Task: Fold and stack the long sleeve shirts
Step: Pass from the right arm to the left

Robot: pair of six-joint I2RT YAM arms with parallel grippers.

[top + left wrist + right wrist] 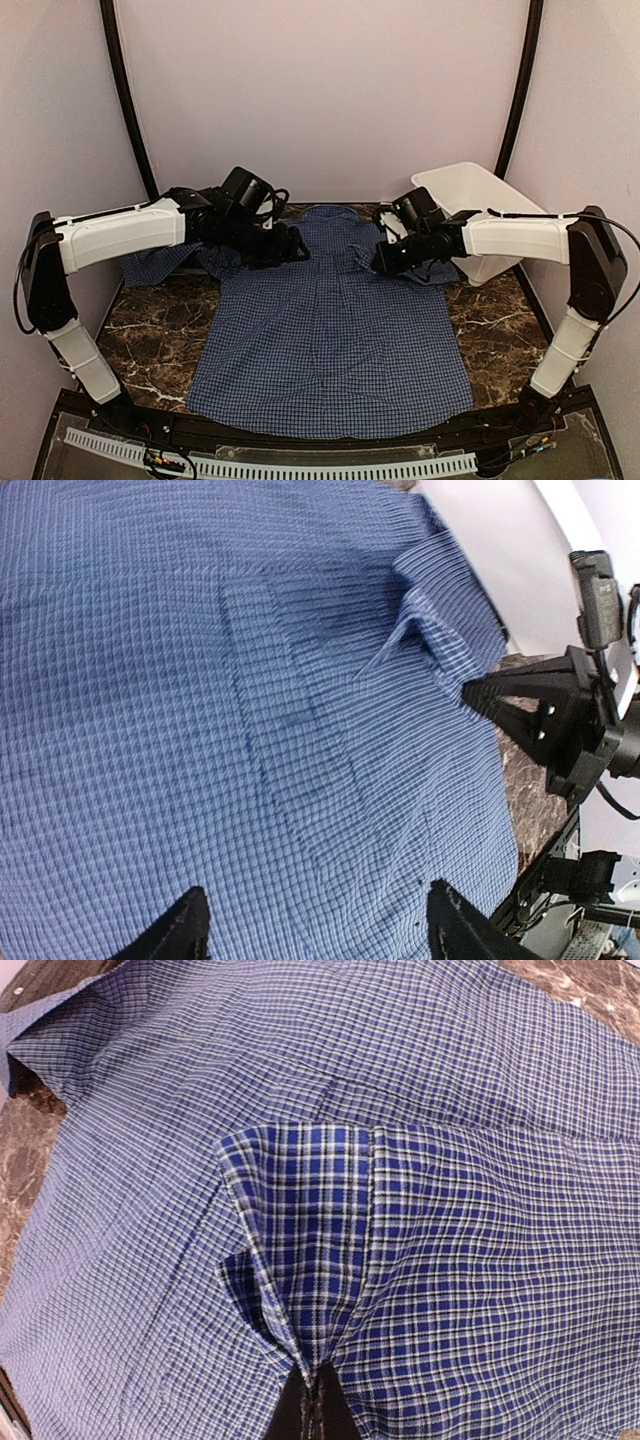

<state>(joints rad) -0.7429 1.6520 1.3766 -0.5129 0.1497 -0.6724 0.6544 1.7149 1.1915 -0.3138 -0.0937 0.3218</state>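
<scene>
One long sleeve shirt (330, 330), blue with a fine white check, lies spread flat on the marble table (150, 330), collar at the far side. Its left sleeve (155, 265) trails out to the left. My left gripper (295, 248) hovers over the left shoulder, open; in the left wrist view its fingers (318, 895) stand wide apart above the cloth (250, 680) with nothing between them. My right gripper (378, 262) is at the right shoulder, shut on the cuff end of the right sleeve. The cloth (450, 1110) tents up toward its tips.
A white plastic basket (480, 195) stands at the back right, just behind the right arm. The right gripper's black fingers (480, 692) show at the right sleeve's cuff in the left wrist view. Bare marble shows on both sides of the shirt's body.
</scene>
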